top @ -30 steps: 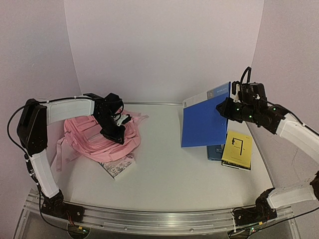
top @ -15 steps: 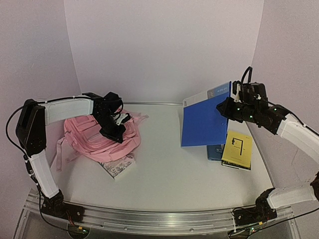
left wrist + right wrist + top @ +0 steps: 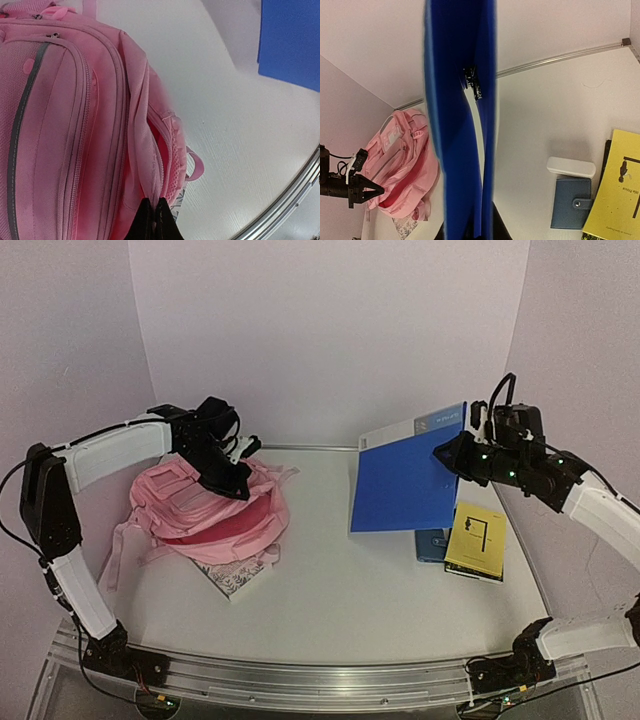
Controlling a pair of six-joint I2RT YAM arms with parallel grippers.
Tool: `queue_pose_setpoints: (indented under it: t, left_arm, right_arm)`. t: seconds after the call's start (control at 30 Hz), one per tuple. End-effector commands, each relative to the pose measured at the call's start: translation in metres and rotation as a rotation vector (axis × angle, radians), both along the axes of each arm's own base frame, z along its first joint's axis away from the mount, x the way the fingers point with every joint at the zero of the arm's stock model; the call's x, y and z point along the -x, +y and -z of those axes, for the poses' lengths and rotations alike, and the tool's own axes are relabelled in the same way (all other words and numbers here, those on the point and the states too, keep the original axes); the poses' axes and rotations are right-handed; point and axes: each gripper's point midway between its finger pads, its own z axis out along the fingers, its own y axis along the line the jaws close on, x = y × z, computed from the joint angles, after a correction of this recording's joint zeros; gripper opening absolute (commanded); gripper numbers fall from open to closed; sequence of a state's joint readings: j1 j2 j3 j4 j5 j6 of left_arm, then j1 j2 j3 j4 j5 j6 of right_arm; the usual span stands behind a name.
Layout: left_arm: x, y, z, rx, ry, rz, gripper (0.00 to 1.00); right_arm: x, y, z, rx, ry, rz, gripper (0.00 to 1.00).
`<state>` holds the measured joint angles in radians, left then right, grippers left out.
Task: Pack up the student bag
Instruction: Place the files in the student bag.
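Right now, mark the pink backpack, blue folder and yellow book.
pink backpack (image 3: 185, 505), top external view, front panel.
blue folder (image 3: 403, 482), top external view, cover centre.
yellow book (image 3: 476, 540), top external view, cover centre.

Soft even light, faint shadows, wide-angle edge bending, wrist views slightly blurred.

Bag (image 3: 200, 522) left, on notebook (image 3: 238, 578); folder (image 3: 405, 485) right.

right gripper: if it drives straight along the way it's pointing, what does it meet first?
The right gripper is shut on the blue folder, whose far edge leads. Past it looks like bare table up to the back wall; the student bag sits off to the side. Depth unclear.
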<state>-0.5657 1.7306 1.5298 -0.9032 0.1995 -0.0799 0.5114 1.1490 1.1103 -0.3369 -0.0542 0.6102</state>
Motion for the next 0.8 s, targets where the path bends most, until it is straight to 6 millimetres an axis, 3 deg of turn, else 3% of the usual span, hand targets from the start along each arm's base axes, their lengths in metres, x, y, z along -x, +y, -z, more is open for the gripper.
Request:
queue_pose_setpoints:
  t: [0.0,0.17,0.33,0.53,0.77]
  left_arm:
    - [-0.018,-0.021,-0.125,0.24,-0.301,0.019,0.0]
    - [-0.026,-0.026,-0.172,0.315,-0.43,0.03,0.0]
    - [-0.026,-0.035,-0.189,0.382,-0.475,0.059,0.0]
    - [-0.02,-0.047,-0.199,0.472,-0.503,0.118,0.0]
    - [-0.012,-0.051,-0.203,0.522,-0.533,0.161,0.0]
  right_arm:
    - [0.011,0.023,-0.053,-0.234,-0.073,-0.088,0.0]
    - [0.023,0.047,-0.058,-0.409,-0.015,-0.2,0.0]
    - [0.03,0.065,-0.066,-0.58,0.03,-0.282,0.0]
    - [0.026,0.079,-0.033,-0.655,0.142,-0.27,0.0]
    - [0.028,0.112,-0.001,-0.689,0.235,-0.259,0.0]
